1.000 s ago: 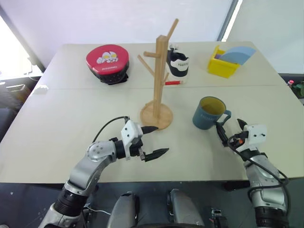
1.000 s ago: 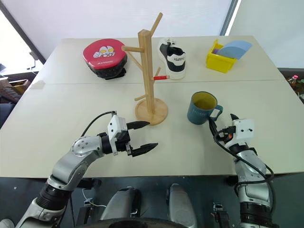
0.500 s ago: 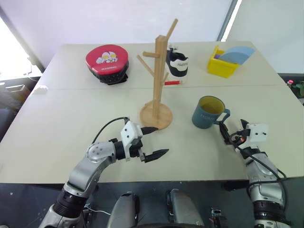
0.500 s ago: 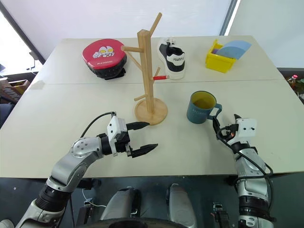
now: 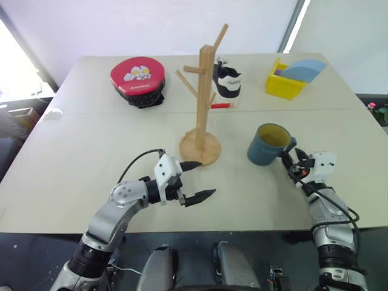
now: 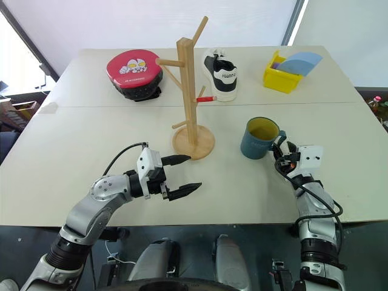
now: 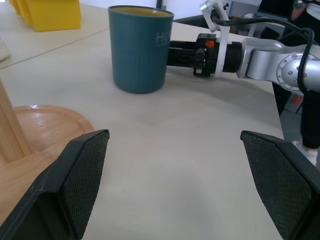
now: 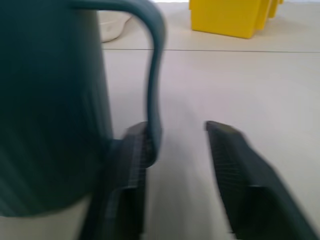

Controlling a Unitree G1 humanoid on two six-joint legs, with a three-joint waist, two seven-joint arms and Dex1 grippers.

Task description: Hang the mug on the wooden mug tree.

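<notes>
My right gripper straddles the handle of the mug, fingers apart, right of centre frame; my left gripper gapes empty just below the wooden mug tree, bare surface between.

Head stereo pair: set high, looking forward and down over the whole table, both eyes sharing one scene with a slight sideways offset. Left wrist camera: low, near the tabletop, looking level between the left gripper fingers across to the mug and the right gripper's arm beyond; wooden mug tree base at its edge. Right wrist camera: very close behind the mug handle, facing the yellow bin.
</notes>
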